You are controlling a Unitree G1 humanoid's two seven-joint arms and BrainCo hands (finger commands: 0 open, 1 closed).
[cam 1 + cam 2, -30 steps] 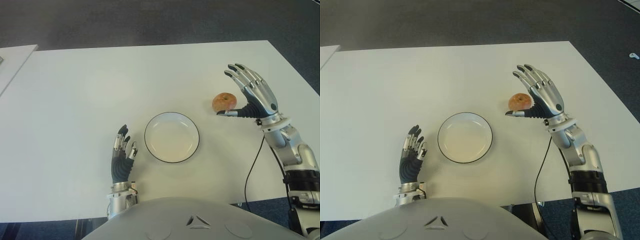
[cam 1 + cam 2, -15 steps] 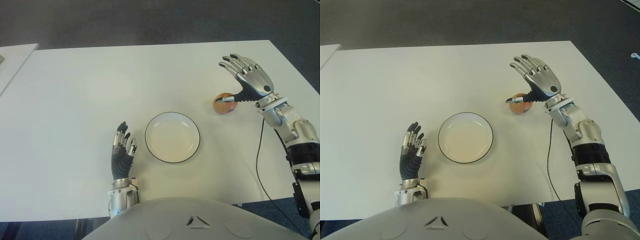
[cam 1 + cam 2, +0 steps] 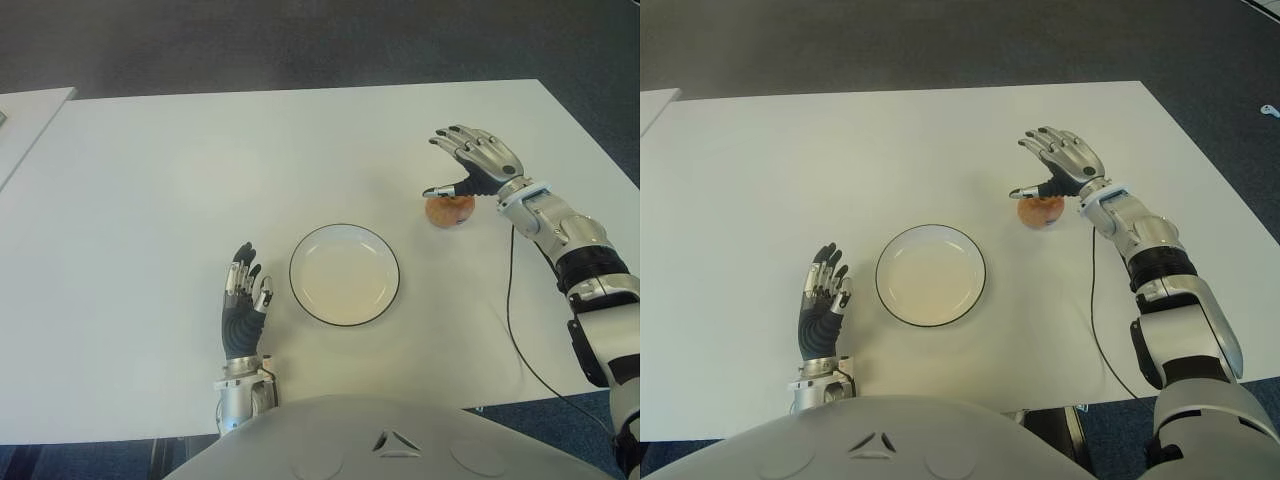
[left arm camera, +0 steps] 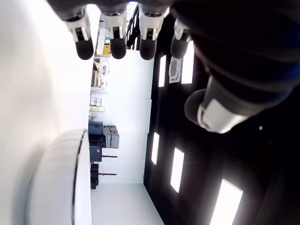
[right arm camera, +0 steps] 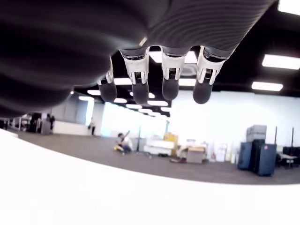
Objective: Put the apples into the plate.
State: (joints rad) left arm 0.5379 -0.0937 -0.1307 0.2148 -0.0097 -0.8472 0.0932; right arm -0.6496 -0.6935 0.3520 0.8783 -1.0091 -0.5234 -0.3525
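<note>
Presently recorded, item by item.

Table (image 3: pixel 150 200): white top, spanning most of both eye views; dark floor beyond the far edge.

Plate (image 3: pixel 344 274): white, dark-rimmed, round; stood near the front middle of the table, nothing in it.

Apple (image 3: pixel 449 210): reddish-orange, single; lay on the table well to the right of the plate and slightly farther back, outside the rim and apart from it.

Right hand (image 3: pixel 477 162): poised just beyond the apple, palm downward, fingers (image 5: pixel 170 83) spread and extended forward, thumb reaching down beside the fruit's top. Not closed round the apple; contact between thumb and fruit could not be told. Own wrist view showed four straight fingertips with nothing between them.

Left hand (image 3: pixel 243 310): showed just left of the plate, near the front edge of the table, fingers pointing away from the body, loosely extended and holding nothing. Own wrist view showed the plate's rim (image 4: pixel 79 178) close by.

Cable (image 3: pixel 512 320): thin, dark; trailed across the table beneath the right forearm.
</note>
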